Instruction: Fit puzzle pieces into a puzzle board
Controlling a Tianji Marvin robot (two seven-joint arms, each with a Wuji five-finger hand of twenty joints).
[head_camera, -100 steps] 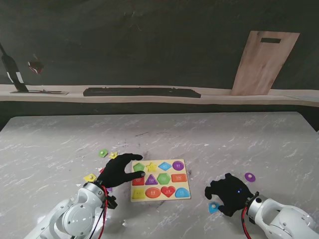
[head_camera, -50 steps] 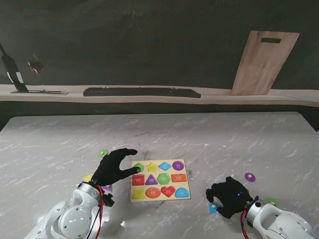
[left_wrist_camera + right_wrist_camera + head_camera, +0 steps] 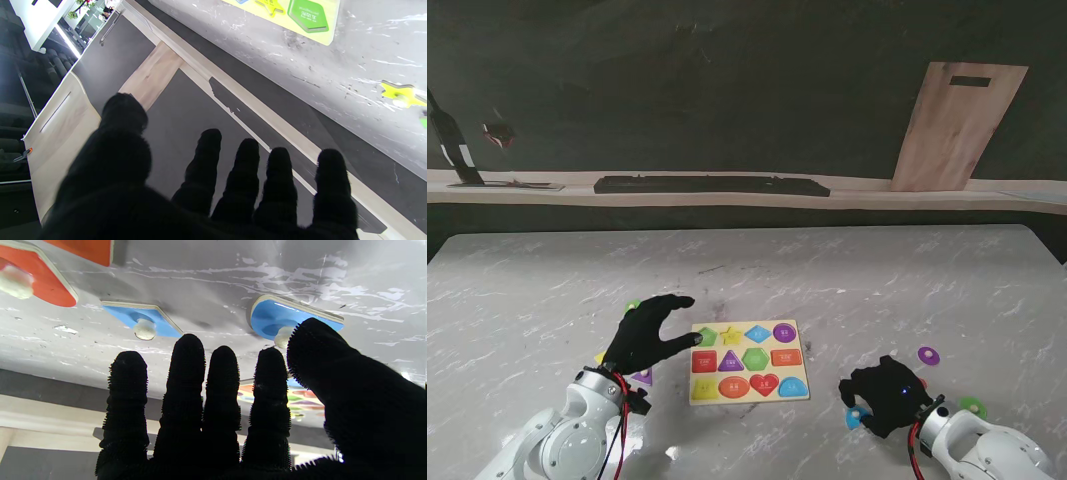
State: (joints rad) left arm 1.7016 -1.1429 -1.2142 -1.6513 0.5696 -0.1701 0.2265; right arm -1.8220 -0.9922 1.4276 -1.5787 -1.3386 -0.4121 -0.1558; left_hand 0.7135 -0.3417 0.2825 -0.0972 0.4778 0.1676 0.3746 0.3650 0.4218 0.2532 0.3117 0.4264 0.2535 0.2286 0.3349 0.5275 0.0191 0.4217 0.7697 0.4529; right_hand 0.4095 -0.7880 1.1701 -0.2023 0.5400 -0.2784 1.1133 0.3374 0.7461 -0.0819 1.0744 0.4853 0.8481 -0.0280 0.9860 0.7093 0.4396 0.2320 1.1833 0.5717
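The left hand (image 3: pixel 649 335) has moved away from the puzzle board (image 3: pixel 749 394): one second ago its fingers lay over the board's left column, and now it hangs raised beside the board's left edge, fingers spread and holding nothing. In the left wrist view the fingers (image 3: pixel 243 173) are apart with only the room behind them. The green pentagon (image 3: pixel 706 337) sits uncovered in the far left corner of the board, so I judge that this slot is still empty and the hand is free for a piece. The yellow star piece (image 3: pixel 402 94) lies loose on the table, near this hand.

The right hand (image 3: pixel 885 392) has come down a little and hovers low over the round blue piece (image 3: pixel 293 320), with the thumb reaching to its knob. It is open and grips nothing yet. A purple piece (image 3: pixel 928 355) and a green piece (image 3: pixel 971 405) wait to its right
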